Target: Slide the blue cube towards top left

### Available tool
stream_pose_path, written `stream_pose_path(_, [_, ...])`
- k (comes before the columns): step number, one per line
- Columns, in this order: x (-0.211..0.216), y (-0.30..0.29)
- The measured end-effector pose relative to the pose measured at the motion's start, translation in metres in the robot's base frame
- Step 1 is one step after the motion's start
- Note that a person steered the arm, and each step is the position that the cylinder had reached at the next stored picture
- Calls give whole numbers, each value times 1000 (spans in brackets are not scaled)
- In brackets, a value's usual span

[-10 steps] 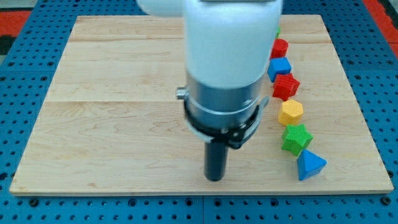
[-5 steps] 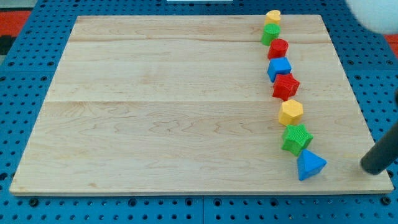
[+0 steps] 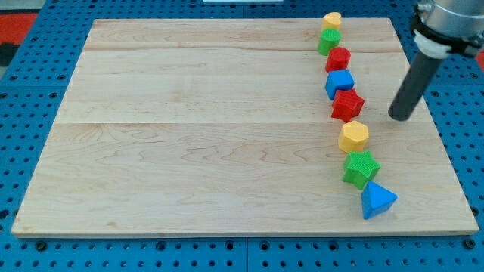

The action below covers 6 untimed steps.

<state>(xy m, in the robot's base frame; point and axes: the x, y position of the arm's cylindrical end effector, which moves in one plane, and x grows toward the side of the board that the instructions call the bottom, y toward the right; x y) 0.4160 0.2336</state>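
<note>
Wooden board (image 3: 189,128) fills most of the view, set on blue pegboard (image 3: 23,113); everything left of the blocks is bare wood, which is where the push must run.

Rod comes down from the view's upper right; my tip (image 3: 402,119) is planted on the board to the right of the block column. No gripper here, nothing to open or close, and the tip touches no block.

Blocks stand in one slightly wavy line, top to bottom, all left of my tip. Lowest and largest-looking: blue wedge-like block (image 3: 376,201), well below and left. Above it the green block (image 3: 360,168), then the yellow hexagonal block (image 3: 353,137), just below-left of the tip. Red block (image 3: 348,105) sits nearly level with the tip, near on its left. Blue cube (image 3: 339,82), the task's piece, is up and to the left, touching that red block and another red block (image 3: 338,58) above. Furthest up: a green block (image 3: 328,41) and a yellow block (image 3: 331,20).

Judgement: standing right of the column suits a leftward shove, but the cube is hemmed by both reds; the tip likely needs to rise level with it first, or the lower red goes along.
</note>
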Motion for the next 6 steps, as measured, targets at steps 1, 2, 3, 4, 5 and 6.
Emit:
stream_pose_path(1, [-26,0])
stream_pose_path(2, [-46,-29])
stream_pose_path(3, [-60,-64])
stream_pose_path(4, [-60,-108])
stream_pose_path(5, [-60,-118])
stream_pose_path(6, [-60,-119])
